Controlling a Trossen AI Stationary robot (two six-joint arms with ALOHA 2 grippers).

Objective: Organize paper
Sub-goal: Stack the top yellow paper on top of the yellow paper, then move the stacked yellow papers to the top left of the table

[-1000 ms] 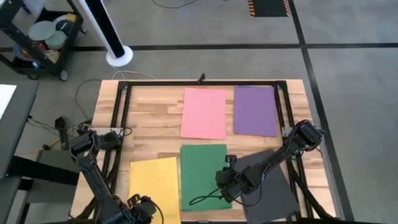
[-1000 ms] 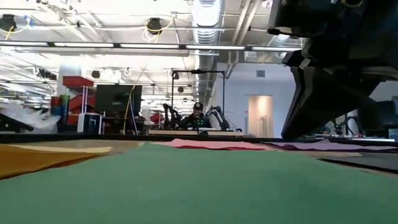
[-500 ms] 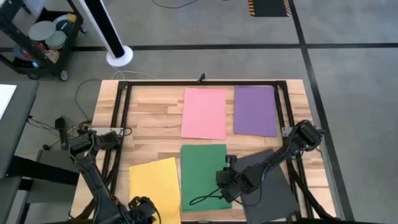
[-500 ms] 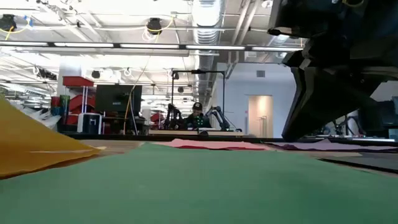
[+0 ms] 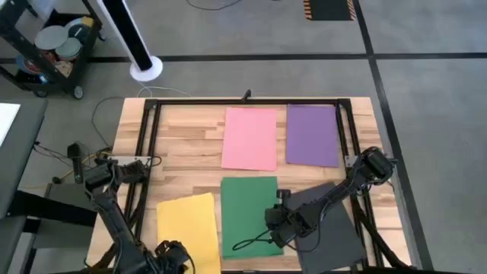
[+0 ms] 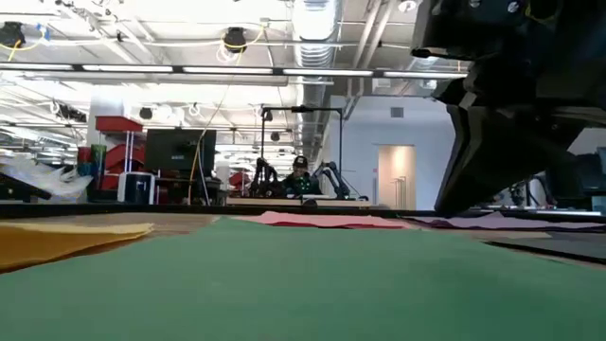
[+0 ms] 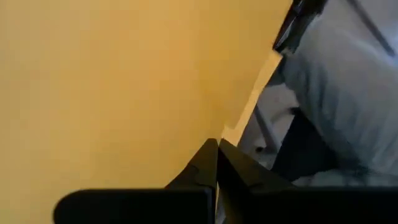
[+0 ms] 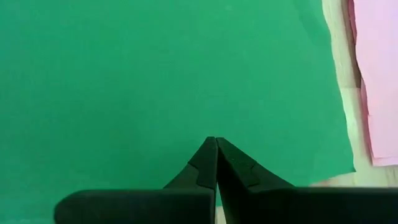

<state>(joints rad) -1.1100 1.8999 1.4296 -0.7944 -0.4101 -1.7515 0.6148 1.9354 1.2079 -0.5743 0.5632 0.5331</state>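
Five sheets of paper lie flat on the wooden table: pink (image 5: 249, 138) and purple (image 5: 312, 135) at the far side, yellow (image 5: 188, 224), green (image 5: 248, 213) and black (image 5: 329, 236) at the near side. My left gripper (image 5: 172, 254) is at the near end of the yellow sheet (image 7: 106, 81), fingers shut. My right gripper (image 5: 275, 223) stands shut over the green sheet (image 8: 155, 74), near that sheet's right edge; I cannot tell whether it touches the sheet. My left gripper is shut at the yellow sheet's near end, close to one of its edges (image 7: 239, 115). Its own fingers (image 7: 208, 165) hide whether the paper lies between them. The sheet lies almost flat on the table, with its near part slightly raised (image 6: 66, 235).
A black metal frame (image 5: 243, 101) runs around the work area on the table. My right arm's own black cable (image 5: 251, 242) loops out over the green sheet near my right gripper. Bare wood shows on the left of the table (image 5: 183, 144). A person sits at a bench in the room beyond (image 6: 301, 176).
The near part of the yellow sheet rose high off the table at my left gripper, then came back down almost flat. The sheet has also shifted slightly toward the table's left edge.
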